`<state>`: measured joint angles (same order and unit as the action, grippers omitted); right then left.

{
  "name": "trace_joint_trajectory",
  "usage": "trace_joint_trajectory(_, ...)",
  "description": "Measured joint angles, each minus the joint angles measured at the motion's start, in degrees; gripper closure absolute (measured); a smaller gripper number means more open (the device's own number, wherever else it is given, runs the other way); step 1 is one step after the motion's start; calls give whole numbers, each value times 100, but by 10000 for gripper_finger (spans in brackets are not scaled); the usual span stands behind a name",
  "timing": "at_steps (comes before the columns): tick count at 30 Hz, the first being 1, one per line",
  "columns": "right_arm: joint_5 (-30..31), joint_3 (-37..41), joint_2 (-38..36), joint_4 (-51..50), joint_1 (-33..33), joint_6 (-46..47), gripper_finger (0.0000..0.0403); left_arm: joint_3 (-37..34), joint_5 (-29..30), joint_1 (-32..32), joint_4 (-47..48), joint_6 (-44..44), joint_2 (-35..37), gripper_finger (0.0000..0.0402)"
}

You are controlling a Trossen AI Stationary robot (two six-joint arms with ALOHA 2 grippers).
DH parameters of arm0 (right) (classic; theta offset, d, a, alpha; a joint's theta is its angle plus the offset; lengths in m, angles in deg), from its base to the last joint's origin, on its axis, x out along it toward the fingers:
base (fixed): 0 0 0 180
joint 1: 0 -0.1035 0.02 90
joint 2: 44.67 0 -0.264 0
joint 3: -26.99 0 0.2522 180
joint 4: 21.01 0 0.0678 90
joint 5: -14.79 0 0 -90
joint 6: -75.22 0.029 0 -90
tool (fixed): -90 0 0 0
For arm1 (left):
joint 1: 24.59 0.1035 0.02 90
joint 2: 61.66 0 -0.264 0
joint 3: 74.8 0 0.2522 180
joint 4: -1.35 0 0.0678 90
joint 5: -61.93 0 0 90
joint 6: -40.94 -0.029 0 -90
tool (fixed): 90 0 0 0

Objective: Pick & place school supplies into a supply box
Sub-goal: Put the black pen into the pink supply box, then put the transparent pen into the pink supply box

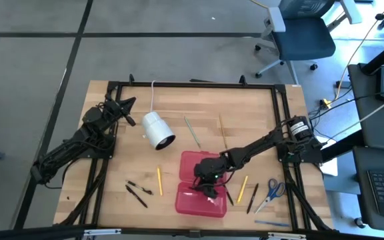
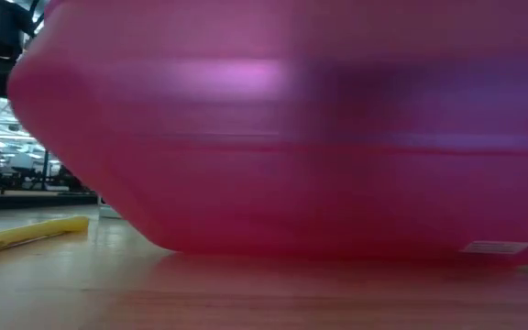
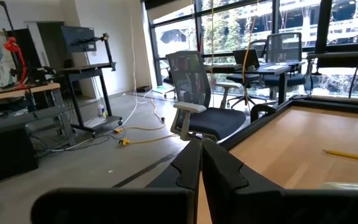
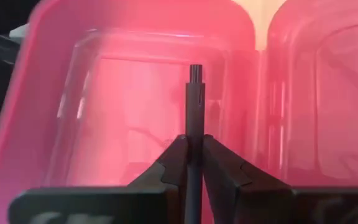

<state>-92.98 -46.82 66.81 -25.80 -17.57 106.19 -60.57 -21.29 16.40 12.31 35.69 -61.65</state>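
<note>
Red translucent plastic makes up the box (image 1: 201,200), which lies open near the table's (image 1: 259,113) front edge, its two shallow halves side by side. The right gripper (image 1: 207,181) hangs over it, fingers pinching a slim black pen (image 4: 194,130) that points down into one half; in the right wrist view that half shows only bare plastic around the pen. The other half is empty. On the wood around the box lie a yellow pencil (image 1: 159,181) and two black pens (image 1: 137,193) to its left, a green pencil (image 1: 193,132) and a wooden pencil (image 1: 223,131) behind it, and another yellow pencil (image 1: 243,188), a dark pen (image 1: 253,197) and blue scissors (image 1: 271,194) to its right. A white cylinder (image 1: 157,129) rests behind. The left gripper (image 3: 200,180) waits at the far left corner, fingers pressed together.
</note>
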Motion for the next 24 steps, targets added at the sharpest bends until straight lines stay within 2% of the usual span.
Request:
trace_joint_trajectory(11,-94,0,0,-35,1,-141,289,0,0,-1,0,0,0,390)
trace_joint_trajectory(15,-261,0,-108,-25,1,-147,281,-2,0,1,0,120,0,391)
trace_joint_trajectory(19,37,0,-507,-181,-18,-243,280,1,-31,-1,0,613,0,389)
trace_joint_trajectory(24,464,0,-1213,-1040,-106,-294,280,-2,-37,-2,0,801,0,393)
